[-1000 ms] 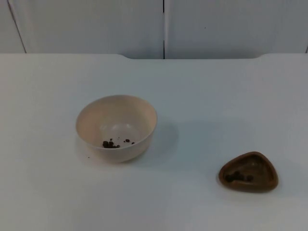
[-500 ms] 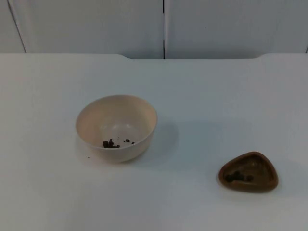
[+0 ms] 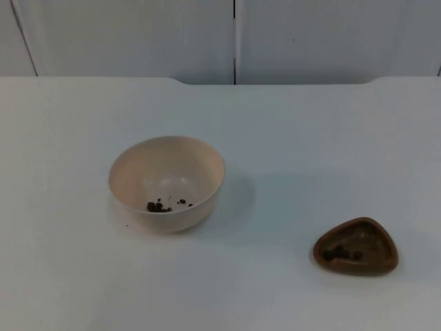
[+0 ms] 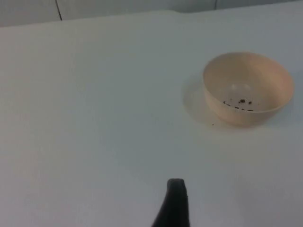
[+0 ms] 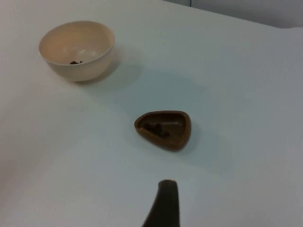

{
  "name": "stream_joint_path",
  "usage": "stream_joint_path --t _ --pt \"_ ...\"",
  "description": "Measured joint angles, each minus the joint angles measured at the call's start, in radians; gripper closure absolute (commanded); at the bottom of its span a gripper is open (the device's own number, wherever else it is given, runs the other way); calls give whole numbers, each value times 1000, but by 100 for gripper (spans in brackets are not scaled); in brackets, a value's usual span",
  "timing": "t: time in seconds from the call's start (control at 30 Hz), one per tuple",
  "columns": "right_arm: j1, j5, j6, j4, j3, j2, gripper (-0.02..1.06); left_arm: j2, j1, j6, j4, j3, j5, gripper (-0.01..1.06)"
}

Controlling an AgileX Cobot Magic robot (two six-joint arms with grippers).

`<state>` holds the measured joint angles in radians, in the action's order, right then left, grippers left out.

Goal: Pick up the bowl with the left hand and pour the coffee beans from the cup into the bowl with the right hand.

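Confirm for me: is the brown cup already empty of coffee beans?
No: in the top view the brown cup stands on the white table with dark coffee beans still lying inside it.

A white counter [image 3: 324, 131] spreads across the top view, matte and plain, its far edge meeting a grey partition wall [image 3: 124, 38]; that edge is not straight, stepping back in a shallow notch with rounded corners across the middle stretch. The wall is made of flat panels; a dark vertical seam [image 3: 234, 41] divides them near the centre, and a second, slanted seam [image 3: 24, 38] shows toward the left; the light is soft and even, casting only faint, blurred shadows on the counter; in the left wrist view the wall [image 4: 118, 4] again closes off the counter's far end.
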<state>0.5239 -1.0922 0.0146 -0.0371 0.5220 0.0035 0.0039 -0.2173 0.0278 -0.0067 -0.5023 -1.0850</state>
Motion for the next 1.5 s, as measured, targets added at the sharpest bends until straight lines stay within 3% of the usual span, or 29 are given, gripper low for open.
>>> stream_joint_path --t 0.8,0.87,0.93,0.97,1.07,1.13,1.17,1.23,1.5 --pt "0 0 0 0 0 0 34 0 0 0 0 2 0 35" --pt "0 0 0 0 0 0 34 0 0 0 0 2 0 31" --pt "0 0 0 0 0 0 34 0 0 0 0 2 0 17" --pt "0 0 0 0 0 0 34 0 0 0 0 2 0 17" --pt "0 0 0 0 0 0 25 0 0 0 0 2 0 0" --pt "0 0 0 0 0 0 10 0 0 0 0 2 0 0" --pt "0 0 0 0 0 0 10 0 0 0 0 2 0 0" --pt "0 0 0 0 0 0 -1 0 0 0 0 2 0 0" --pt "0 0 0 0 0 0 -1 0 0 0 0 2 0 0"
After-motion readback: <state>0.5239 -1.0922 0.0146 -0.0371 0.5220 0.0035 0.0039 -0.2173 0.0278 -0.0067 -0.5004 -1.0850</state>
